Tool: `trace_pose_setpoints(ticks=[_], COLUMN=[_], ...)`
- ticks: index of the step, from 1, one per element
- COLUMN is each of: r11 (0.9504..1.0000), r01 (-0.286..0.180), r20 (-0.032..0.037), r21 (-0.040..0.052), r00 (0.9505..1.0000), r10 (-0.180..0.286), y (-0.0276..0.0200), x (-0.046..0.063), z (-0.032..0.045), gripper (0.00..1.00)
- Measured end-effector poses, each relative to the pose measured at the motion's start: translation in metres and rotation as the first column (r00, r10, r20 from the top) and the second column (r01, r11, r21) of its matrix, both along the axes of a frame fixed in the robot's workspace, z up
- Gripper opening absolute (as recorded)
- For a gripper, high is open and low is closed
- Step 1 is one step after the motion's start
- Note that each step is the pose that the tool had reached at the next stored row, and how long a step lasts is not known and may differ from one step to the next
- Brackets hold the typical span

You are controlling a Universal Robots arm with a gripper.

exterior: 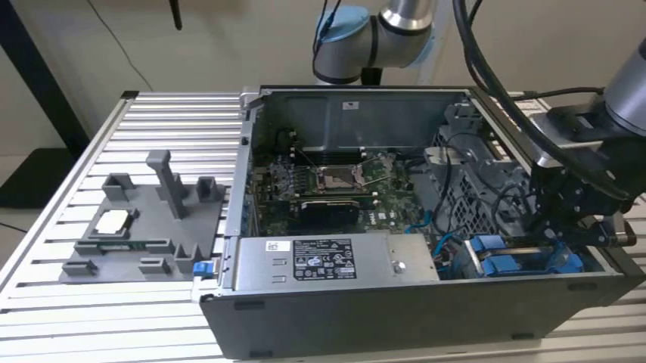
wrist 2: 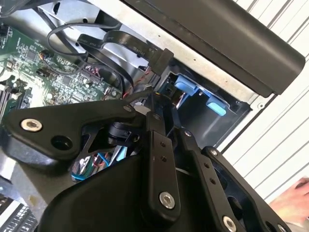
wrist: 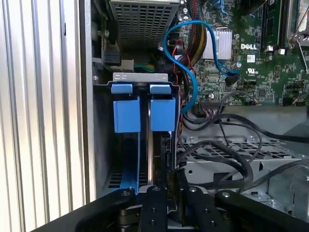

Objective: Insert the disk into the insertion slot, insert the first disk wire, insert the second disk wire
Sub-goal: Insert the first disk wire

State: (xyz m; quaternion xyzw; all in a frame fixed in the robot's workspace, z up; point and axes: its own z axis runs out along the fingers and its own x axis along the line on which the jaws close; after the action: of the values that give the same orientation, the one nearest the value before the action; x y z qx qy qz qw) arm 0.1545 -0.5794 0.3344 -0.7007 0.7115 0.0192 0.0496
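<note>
Seating looks done: the disk (wrist: 161, 115) in its bright blue plastic carrier sits down inside the dark grey perforated insertion slot (wrist: 104, 140), so your black gripper (wrist: 171, 188) hangs at its wire end; open or closed, you cannot tell.

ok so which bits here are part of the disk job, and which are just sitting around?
Job: disk in its blue carrier, insertion slot, loose black wire (likely a disk wire), tool.
Just there: power-supply box, motherboard, grey fixture tray beside the case.
</note>
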Motion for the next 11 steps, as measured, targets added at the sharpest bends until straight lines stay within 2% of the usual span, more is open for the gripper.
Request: trace_pose_setpoints(ticks=[3, 4, 6, 11], r11=[1.0000, 1.0000, 0.9999, 0.9999], r01=[0.006, 0.007, 0.010, 0.013], r20=[0.0001, 0.0001, -0.0017, -0.0060], r21=[0.0000, 0.0000, 0.0020, 0.0036], r00=[1.0000, 1.0000, 0.9999, 0.9999], r10=[-0.006, -0.007, -0.010, -0.013], y=[0.0000, -0.0001, 0.0000, 0.0000], x=[0.000, 0.000, 0.000, 0.000], z=[-0.0014, -0.0016, -0.0008, 0.0130], gripper=[0.20, 0.27, 0.27, 0.27])
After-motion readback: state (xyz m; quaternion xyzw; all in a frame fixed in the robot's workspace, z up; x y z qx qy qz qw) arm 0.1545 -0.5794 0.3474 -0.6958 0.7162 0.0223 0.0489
